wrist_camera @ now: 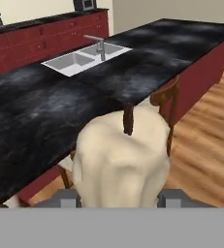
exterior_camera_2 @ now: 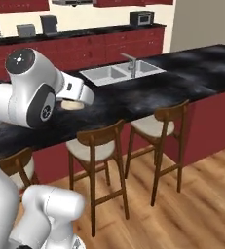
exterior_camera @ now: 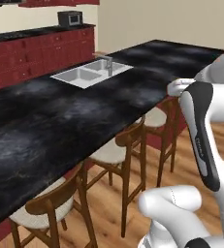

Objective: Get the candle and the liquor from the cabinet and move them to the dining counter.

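Nearest the base, the white arm rises and folds forward, its dark-jointed elbow high and the forearm reaching out level toward the near edge of the dining worktop [exterior_camera: 60, 121]. In the right base view the wrist ends just above that edge, and the claw [exterior_camera_2: 74, 104] points out over the black marbled top. The candle [wrist_camera: 120, 162] sits clamped between the two fingers: in the hand view its cream lumpy body bulges up between the grey finger bases, a short dark wick standing at its top. From the right base view a cream sliver of it shows beneath the wrist, just over the stone; whether it touches the surface cannot be told.

Below the arm, wooden stools [exterior_camera_2: 97, 146] with cream seats stand in a row along the near side of the island, on a pale wood floor.

Farther along the worktop a steel double sink [exterior_camera: 89, 72] with a faucet is set into the stone. Beyond it, against the far wall, red drawer cabinets [exterior_camera_2: 99, 46] carry a black counter with a small microwave [exterior_camera_2: 141, 18] on it.
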